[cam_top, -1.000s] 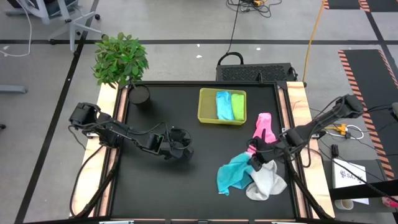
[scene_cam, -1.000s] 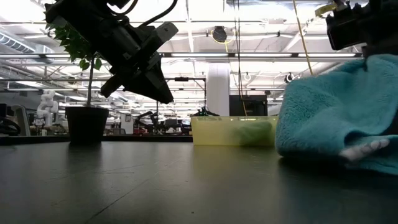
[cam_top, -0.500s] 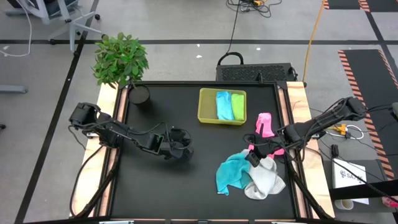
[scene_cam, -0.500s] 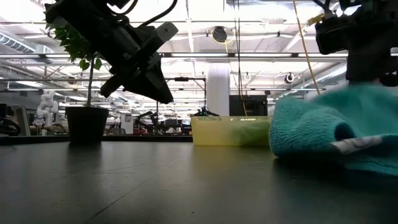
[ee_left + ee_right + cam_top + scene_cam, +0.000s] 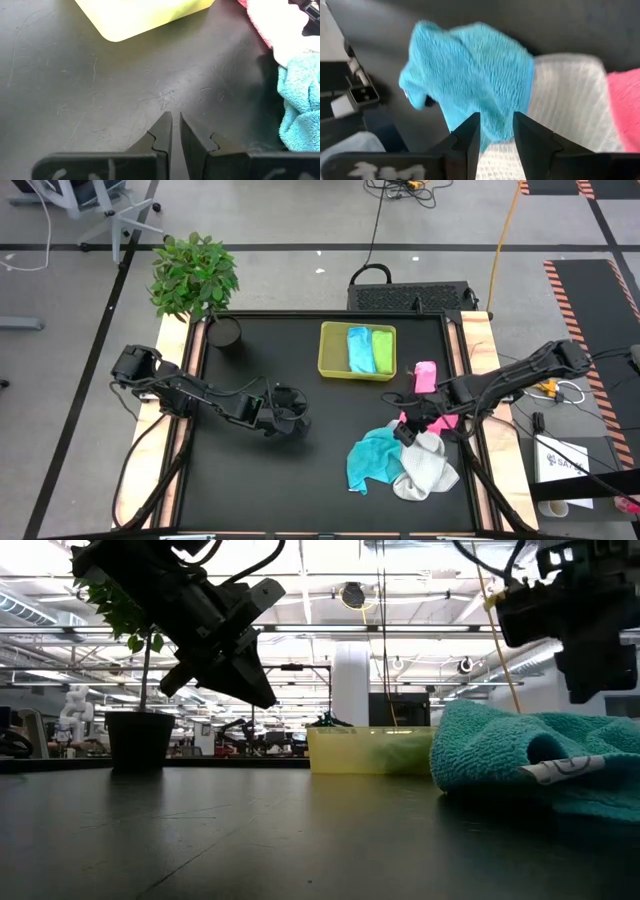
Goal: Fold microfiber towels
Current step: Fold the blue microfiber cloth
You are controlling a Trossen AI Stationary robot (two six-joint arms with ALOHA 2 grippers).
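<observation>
A heap of microfiber towels lies at the table's right: a teal towel [image 5: 370, 460] [image 5: 470, 65] crumpled on the table, its right part over a white towel [image 5: 430, 472] [image 5: 570, 100], with a pink towel [image 5: 425, 375] [image 5: 625, 100] behind them. My right gripper [image 5: 405, 432] [image 5: 496, 120] stands open just above the spot where teal meets white, with nothing between its fingers. A light blue towel [image 5: 358, 350] and a lime green towel [image 5: 381, 350] lie folded side by side in the yellow-green tray [image 5: 330, 350]. My left gripper [image 5: 295, 423] [image 5: 175, 117] hangs shut above bare table at centre left.
A potted plant [image 5: 195, 275] stands at the far left corner, its pot [image 5: 225, 332] on the table. The tray stands at the far middle. Bare dark table [image 5: 290, 490] stretches along the near side, between my left gripper and the heap.
My right gripper has shifted a little toward the table's left, over the heap. The teal towel's right side, raised high a second ago in the low view, has sunk and now lies slumped on the table and the white towel.
</observation>
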